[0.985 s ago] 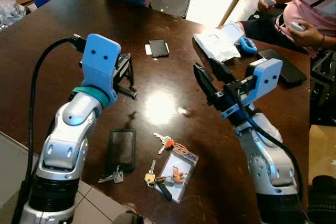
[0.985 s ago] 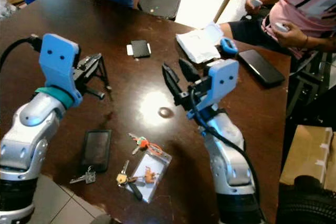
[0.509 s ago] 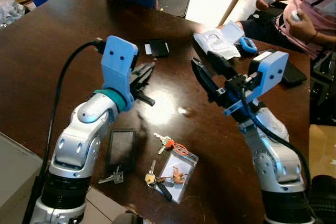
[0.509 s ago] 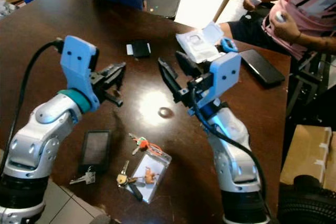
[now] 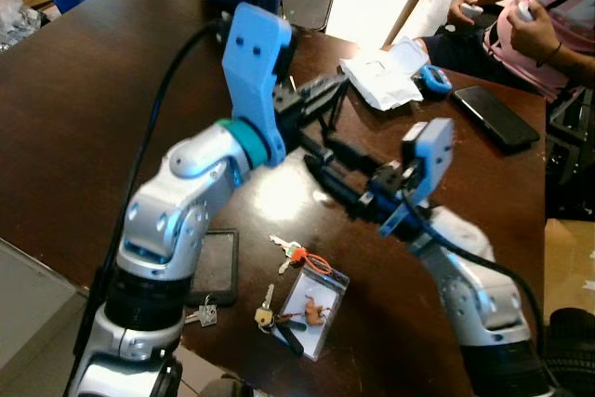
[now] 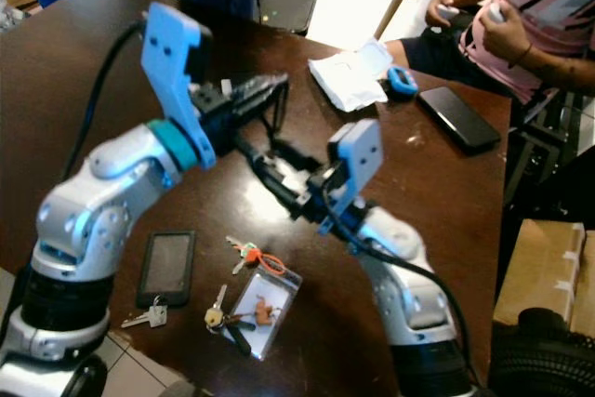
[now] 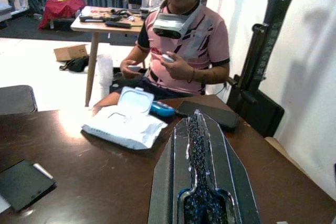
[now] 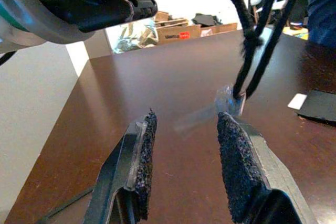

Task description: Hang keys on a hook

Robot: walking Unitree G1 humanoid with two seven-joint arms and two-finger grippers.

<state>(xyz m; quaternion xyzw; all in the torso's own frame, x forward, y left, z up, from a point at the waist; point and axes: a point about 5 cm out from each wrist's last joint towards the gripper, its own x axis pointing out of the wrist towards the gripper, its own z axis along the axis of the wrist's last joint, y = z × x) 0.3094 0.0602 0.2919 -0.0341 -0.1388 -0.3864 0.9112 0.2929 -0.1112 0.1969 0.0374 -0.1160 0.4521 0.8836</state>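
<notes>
A bunch of keys (image 5: 296,297) with an orange tag and a clear card holder lies on the dark table (image 5: 84,90) near its front edge. A single key (image 5: 201,313) rests further left. My left gripper (image 5: 340,85) is raised over the table's middle, far above the keys; its fingers (image 7: 197,145) are pressed together. A looped black cord hangs beneath it, and I cannot tell whether it is held. My right gripper (image 5: 321,155) reaches leftward under the left one, its pads (image 8: 145,156) apart and empty.
A black phone (image 5: 216,265) lies left of the keys. A white wipes pack (image 5: 381,76), a blue object (image 5: 435,79) and another phone (image 5: 493,116) sit at the back right. A seated person (image 5: 544,30) holds controllers there. A chair (image 5: 307,2) stands behind the table.
My left arm has swung up and to the right across the table's middle. My right gripper has dropped lower and moved left, ending beneath the left gripper. The keys have stayed put.
</notes>
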